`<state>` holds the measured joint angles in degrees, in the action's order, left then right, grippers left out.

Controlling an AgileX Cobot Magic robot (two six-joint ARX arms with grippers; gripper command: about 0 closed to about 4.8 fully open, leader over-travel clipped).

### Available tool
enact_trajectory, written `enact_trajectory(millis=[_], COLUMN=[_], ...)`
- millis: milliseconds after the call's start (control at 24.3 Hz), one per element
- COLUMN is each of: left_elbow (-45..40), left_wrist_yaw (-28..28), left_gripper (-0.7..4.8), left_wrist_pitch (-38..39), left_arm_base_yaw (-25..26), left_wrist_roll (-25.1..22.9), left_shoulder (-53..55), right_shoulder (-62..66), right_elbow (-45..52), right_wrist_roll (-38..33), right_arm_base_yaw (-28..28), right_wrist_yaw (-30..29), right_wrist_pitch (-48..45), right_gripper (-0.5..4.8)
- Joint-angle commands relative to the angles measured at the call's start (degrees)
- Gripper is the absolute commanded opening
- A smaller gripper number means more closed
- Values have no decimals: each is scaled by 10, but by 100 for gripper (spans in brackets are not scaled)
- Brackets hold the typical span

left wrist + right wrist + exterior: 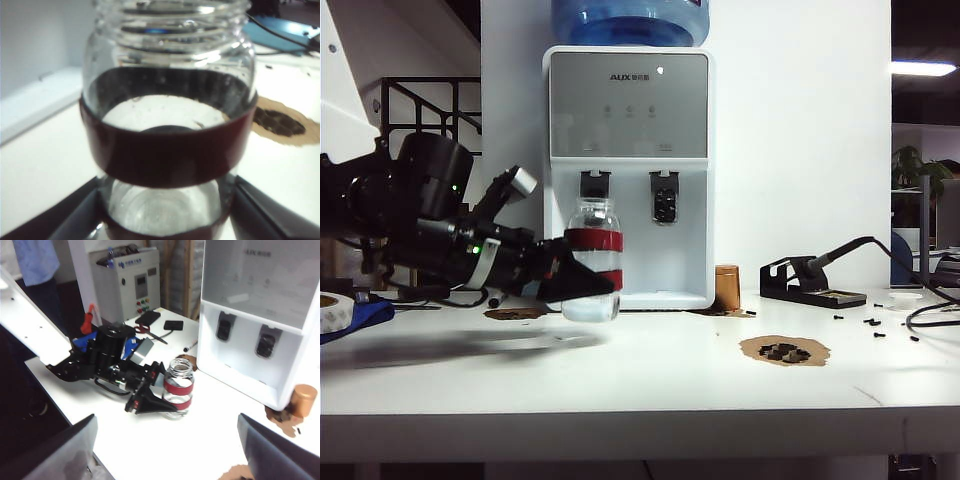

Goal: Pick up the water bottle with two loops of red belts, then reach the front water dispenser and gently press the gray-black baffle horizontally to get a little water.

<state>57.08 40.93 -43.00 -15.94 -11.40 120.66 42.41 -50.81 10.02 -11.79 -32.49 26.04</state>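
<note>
Left claw (582, 275) has our water bottle (593, 258) clamped, held upright just in front of the water dispenser (628, 170), below its gray-black baffle (595, 184). Right claw (165, 450) hangs wide and empty, well back from the dispenser. If we push off-line we'll miss the baffle, or shove too hard and flood the bottle.

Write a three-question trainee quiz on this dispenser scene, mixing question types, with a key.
1. True or false: the left gripper holds the bottle clear of the table.
2. The bottle's mouth is: A) pressed on the left baffle, B) just below it, C) under the right lever.
3. How do the right gripper's jaws stand?

Key: 1 true; 2 B; 3 open, holding nothing.
</note>
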Motion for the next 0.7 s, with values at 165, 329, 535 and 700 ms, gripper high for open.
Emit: enact_trajectory(millis=[165,329,535,700], left_elbow=[-21,-34,-40,-40], left_wrist_yaw=[7,5,-45,-85], left_gripper=[-4,-4,-4,-4], left_wrist_pitch=[-7,2,42,45], left_arm_base_yaw=[0,1,3,4], left_wrist_roll=[-24,-61,-75,-75], left_shoulder=[1,5,5,5], right_shoulder=[-24,-32,-51,-51], right_elbow=[-2,-2,-1,1], right_wrist_roll=[9,9,9,9], right_arm_base_yaw=[1,1,1,1], right_wrist_yaw=[47,47,38,29], right_wrist_pitch=[14,21,63,61], right_gripper=[449,449,449,448])
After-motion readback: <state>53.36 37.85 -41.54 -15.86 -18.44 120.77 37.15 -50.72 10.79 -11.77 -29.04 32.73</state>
